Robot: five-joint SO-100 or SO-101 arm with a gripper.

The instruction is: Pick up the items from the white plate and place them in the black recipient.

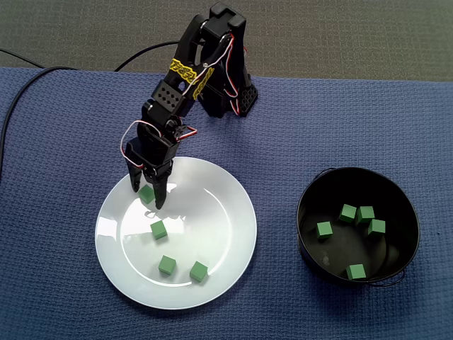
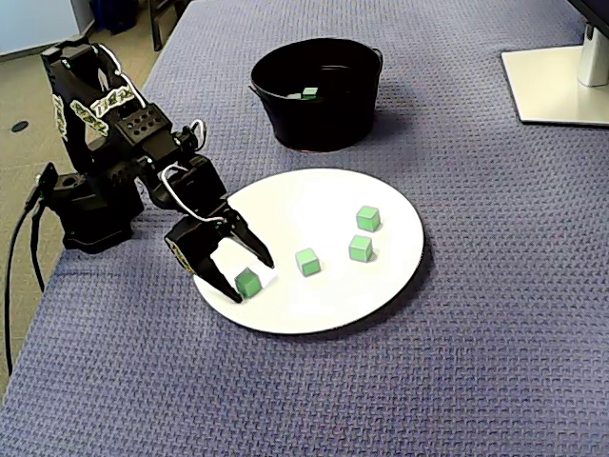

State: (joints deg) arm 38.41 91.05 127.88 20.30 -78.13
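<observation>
Underlying white plate (image 1: 228,212), blue cloth (image 1: 56,283), perhaps carpet (image 1: 354,35)

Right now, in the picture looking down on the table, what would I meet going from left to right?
Thin black cable, round white plate, round black pot holding green cubes. The black gripper hangs over the plate, so I left it out.
</observation>
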